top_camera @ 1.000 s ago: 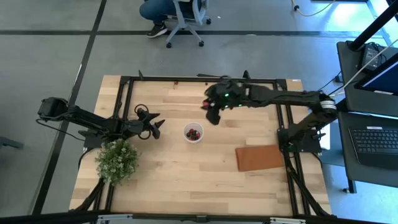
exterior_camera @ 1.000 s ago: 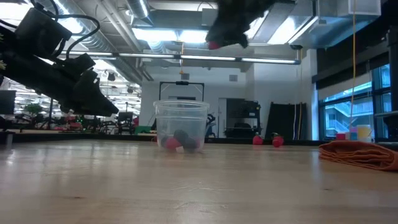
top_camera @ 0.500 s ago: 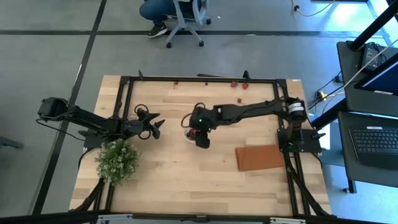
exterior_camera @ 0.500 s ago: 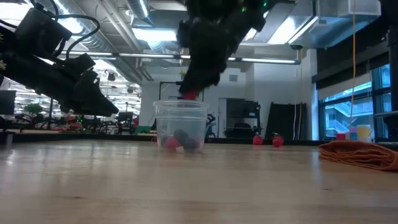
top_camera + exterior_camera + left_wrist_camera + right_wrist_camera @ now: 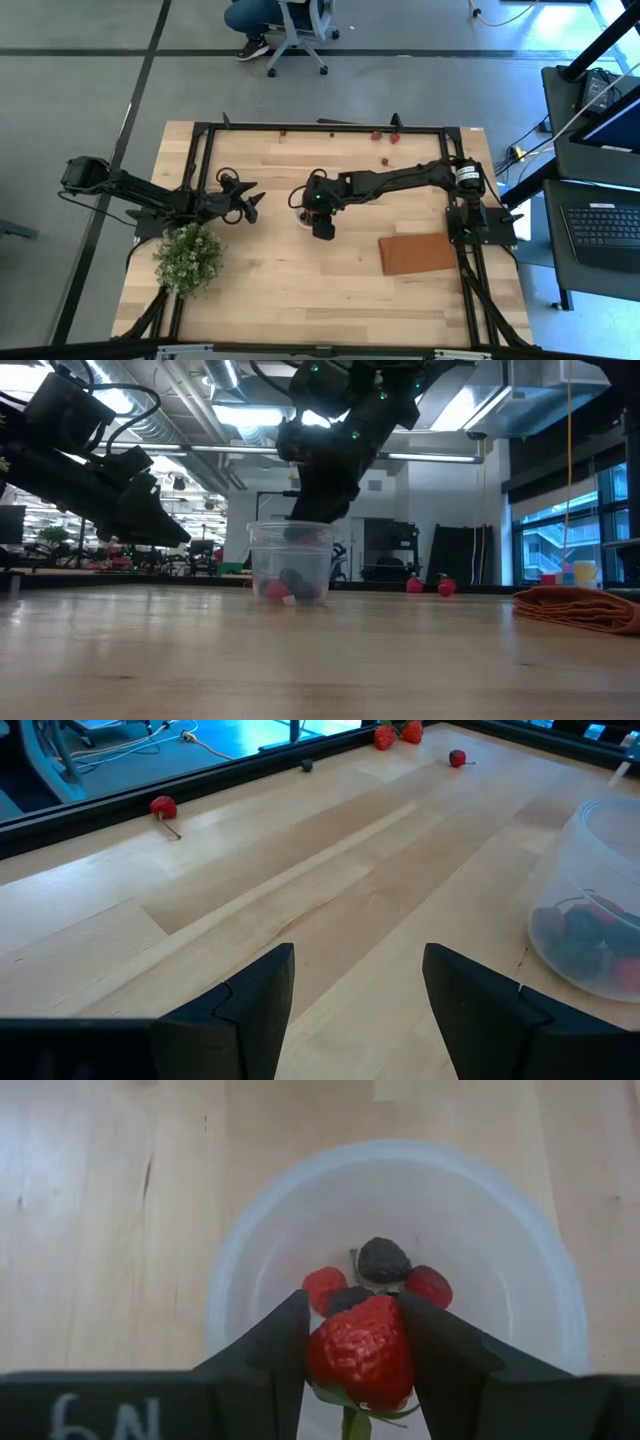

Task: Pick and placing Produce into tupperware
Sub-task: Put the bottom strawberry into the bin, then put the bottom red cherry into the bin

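Strawberry (image 5: pixel 360 1348) sits pinched between the two fingers of the right gripper (image 5: pixel 352 1342), which hangs straight over the tupperware (image 5: pixel 250 1240), fingertips at its rim in the low view. Inside the tupperware lie two more red berries (image 5: pixel 323 1285) and dark berries (image 5: pixel 383 1260), all on its floor. On the wrist housing below the fingers, white marks read roughly "6N", cut off at the edge.

Open bare wood surrounds the tupperware (image 5: pixel 299 216) on every side. The left gripper (image 5: pixel 250 203) waits near it on the side away from the mat, raised off the table, fingers (image 5: pixel 255 1010) spread apart with nothing between them. Beside that arm, toward the table's near edge, stands a leafy green bush (image 5: pixel 187 256) with white flowers. A reddish-brown mat (image 5: pixel 416 253) lies flat on the tupperware's other side, well apart. Loose red berries (image 5: pixel 384 137) rest along the far black frame rail (image 5: pixel 320 126), well behind the tupperware; one more (image 5: pixel 163 807) sits alone by the same rail.
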Robot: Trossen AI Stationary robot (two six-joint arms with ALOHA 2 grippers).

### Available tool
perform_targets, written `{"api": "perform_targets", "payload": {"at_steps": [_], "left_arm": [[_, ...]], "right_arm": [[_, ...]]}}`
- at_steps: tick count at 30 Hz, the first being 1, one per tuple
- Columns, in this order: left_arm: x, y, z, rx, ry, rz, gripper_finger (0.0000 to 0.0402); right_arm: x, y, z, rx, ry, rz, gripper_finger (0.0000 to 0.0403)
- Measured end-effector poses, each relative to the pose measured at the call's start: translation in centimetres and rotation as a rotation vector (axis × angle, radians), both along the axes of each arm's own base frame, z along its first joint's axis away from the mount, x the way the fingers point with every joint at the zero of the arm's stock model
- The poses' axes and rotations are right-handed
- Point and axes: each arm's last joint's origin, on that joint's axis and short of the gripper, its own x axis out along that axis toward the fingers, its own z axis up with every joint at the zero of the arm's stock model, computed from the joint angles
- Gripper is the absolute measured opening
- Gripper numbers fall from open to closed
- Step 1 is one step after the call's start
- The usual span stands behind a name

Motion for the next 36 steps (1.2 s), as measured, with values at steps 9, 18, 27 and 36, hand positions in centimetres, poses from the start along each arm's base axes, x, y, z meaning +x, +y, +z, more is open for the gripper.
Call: {"api": "perform_targets", "payload": {"at_steps": [9,18,27,36], "left_arm": [[0.0,0.0,0.0,0.000,0.000,0.000,0.0215],[0.0,0.0,0.0,0.000,0.000,0.000,0.0215],[0.0,0.0,0.0,0.000,0.000,0.000,0.0215],[0.0,0.0,0.0,0.000,0.005,0.001,0.0215]], "right_arm": [[0.0,-0.2,0.0,-0.004,-0.001,-0.001,0.0172],[0.0,-0.3,0.0,-0.002,-0.003,-0.005,0.0174],[-2.0,-2.1,6.1,-0.010,-0.054,-0.045,0.0174],[-9.6,-6.6,13.2,-0.116,0.023,-0.168,0.0174]]}}
